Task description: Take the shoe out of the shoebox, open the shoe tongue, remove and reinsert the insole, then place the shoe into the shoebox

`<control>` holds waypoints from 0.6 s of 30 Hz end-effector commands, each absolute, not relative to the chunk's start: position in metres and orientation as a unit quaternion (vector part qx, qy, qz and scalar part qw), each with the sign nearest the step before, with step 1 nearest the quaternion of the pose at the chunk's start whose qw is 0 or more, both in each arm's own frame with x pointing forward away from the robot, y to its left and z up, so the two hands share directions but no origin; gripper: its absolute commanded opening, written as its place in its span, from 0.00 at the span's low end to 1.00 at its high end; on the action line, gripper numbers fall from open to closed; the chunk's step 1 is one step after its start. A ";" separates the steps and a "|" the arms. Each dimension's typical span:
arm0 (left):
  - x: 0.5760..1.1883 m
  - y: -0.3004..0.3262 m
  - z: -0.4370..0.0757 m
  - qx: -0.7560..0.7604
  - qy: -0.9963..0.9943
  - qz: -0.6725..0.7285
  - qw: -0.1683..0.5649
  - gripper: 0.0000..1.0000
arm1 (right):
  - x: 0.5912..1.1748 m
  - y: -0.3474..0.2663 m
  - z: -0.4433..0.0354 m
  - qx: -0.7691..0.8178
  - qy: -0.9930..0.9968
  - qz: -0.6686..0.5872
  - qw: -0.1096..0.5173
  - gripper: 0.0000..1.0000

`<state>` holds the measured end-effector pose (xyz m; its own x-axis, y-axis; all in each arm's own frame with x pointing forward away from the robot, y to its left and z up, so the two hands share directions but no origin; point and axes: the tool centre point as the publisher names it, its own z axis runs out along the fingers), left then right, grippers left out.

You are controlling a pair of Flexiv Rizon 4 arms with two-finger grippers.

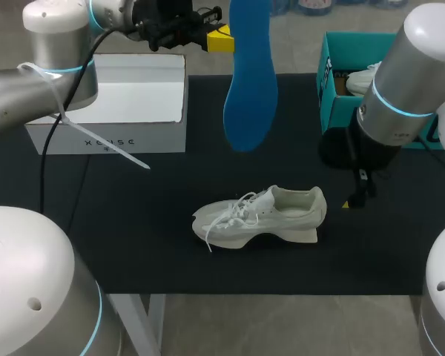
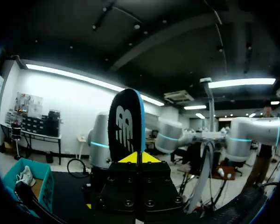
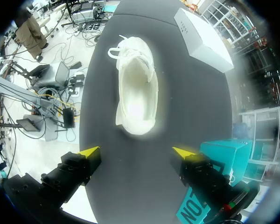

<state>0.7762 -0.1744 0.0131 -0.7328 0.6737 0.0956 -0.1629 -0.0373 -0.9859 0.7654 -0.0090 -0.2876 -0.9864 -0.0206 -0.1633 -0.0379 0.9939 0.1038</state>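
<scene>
- 1 black-topped bench (image 1: 133,222) carries the shoe and both boxes.
- 2 arms come in over it, the left from the far left corner and the right from the right side.
- 1 white box (image 1: 126,104) sits at the far left of the bench, open side up.
- 1 teal shoebox (image 1: 328,89) stands open at the far right. A second white shoe (image 1: 360,78) lies inside it, partly hidden by the right arm.
- 1 white shoe (image 1: 263,215) stands on its sole on the bench, a little right of the middle and well apart from both boxes. Its toe points left, its heel right, and its laces lie loose over the front. From the right wrist the shoe (image 3: 136,93) shows from above with its mouth open and a pale inside.
- 1 blue insole (image 1: 251,81) is up in the air over the far middle of the bench, between the 2 boxes and clear of the shoe. Its rounded end hangs toward the bench.
- Left hand (image 1: 221,38): clenched on the insole's edge. From its own wrist the 2 yellow tips (image 2: 139,157) meet at the insole (image 2: 126,126), which rises dark and face-on between them.
- Right hand (image 3: 136,151): released, its fingers spread wide with only bare bench between them. It hovers just right of the shoe's heel, with the teal shoebox (image 3: 228,154) beside 1 finger.
</scene>
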 end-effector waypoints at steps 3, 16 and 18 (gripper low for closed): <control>0.770 -0.161 0.021 -0.206 -0.641 0.676 0.300 0.00 | 0.764 -0.010 -0.288 -0.015 0.995 0.053 0.083 1.00; 0.770 -0.161 0.021 -0.206 -0.641 0.676 0.300 0.00 | 0.764 -0.010 -0.288 -0.015 0.995 0.053 0.083 1.00; 0.770 -0.161 0.021 -0.206 -0.641 0.676 0.300 0.00 | 0.764 -0.010 -0.288 -0.015 0.995 0.053 0.083 1.00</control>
